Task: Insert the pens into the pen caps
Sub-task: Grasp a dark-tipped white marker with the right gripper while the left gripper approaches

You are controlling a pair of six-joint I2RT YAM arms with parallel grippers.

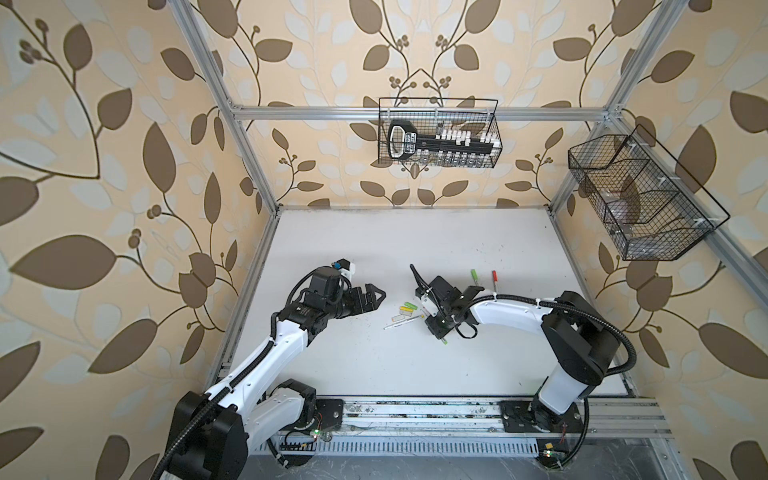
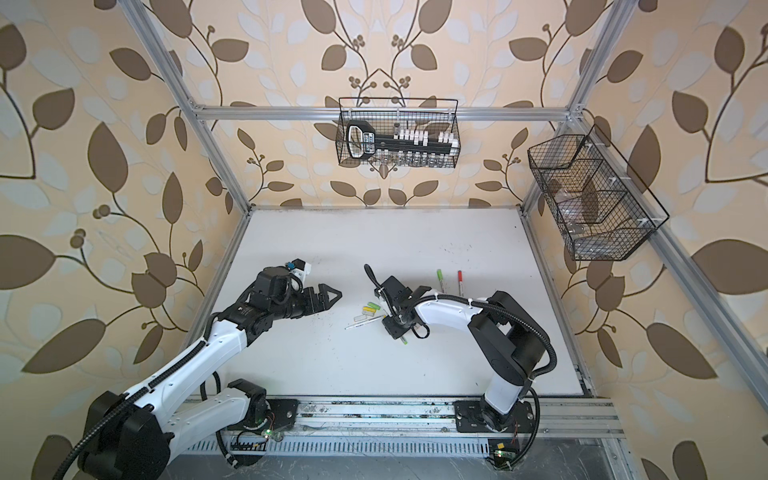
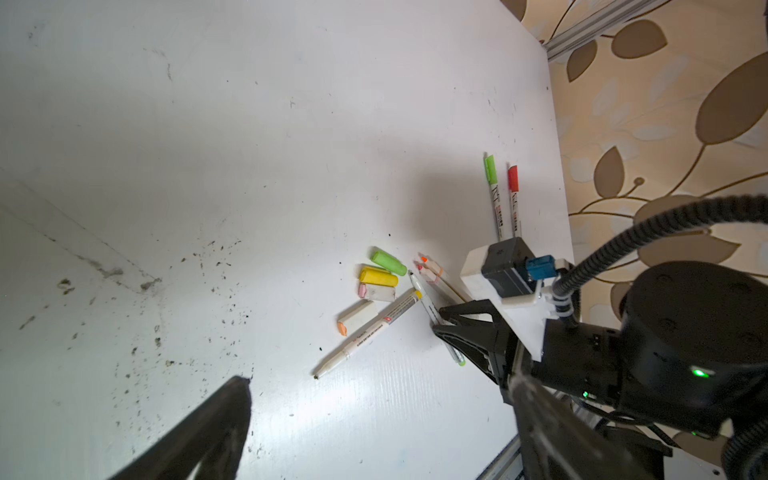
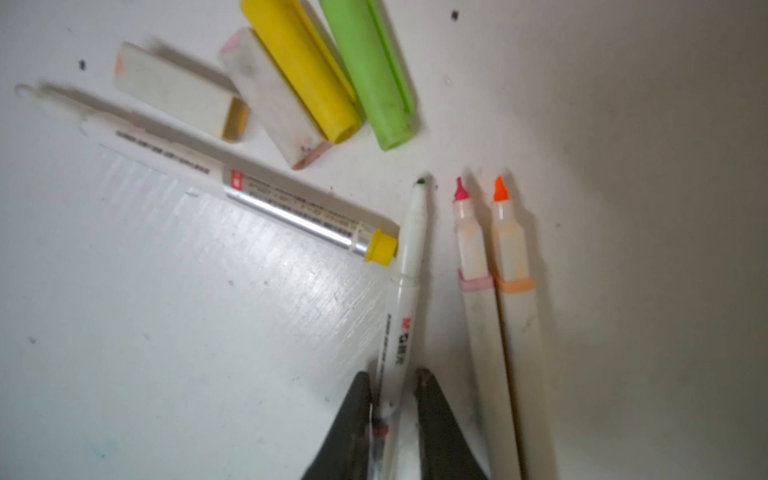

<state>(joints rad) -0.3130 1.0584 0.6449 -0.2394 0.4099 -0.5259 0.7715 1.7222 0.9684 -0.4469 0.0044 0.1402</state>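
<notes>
Your left gripper (image 1: 376, 296) hangs over the white table (image 1: 374, 232) left of frame centre in both top views. Jaws spread wide, nothing between them, well apart from the pens. Right of it, about frame centre, the loose caps sit bunched. The orange-ended whitish cap (image 4: 174, 91) lies slightly off on its own, then the pink-ended whitish cap (image 4: 270, 95), yellow cap (image 4: 303, 70) and green cap (image 4: 370, 70) are packed side by side, all empty. The yellow-ended pen (image 4: 249, 195) lies flat just beside the caps, uncapped. Its yellow end is just beside the green-tipped pen (image 4: 409, 266). Your right gripper (image 4: 395, 382) is down on that green-tipped pen, jaws closing in on the barrel from both sides, not yet pinching it. The pen looks flat on the table, its writing tip aimed toward the green cap but apart from it. In both top views the wrist hides the fingers, and only the pen's back end pokes out below it. Just beside it, the pink-tipped pen (image 4: 473, 266) and orange-tipped pen (image 4: 513, 266) lie parallel, barrels touching, both uncapped. Farther right and higher in the frame, the green-capped pen (image 1: 475, 277) and red-capped pen (image 1: 495, 278) lie side by side with a gap between them, caps on. Their lower ends are hidden behind your right arm.
</notes>
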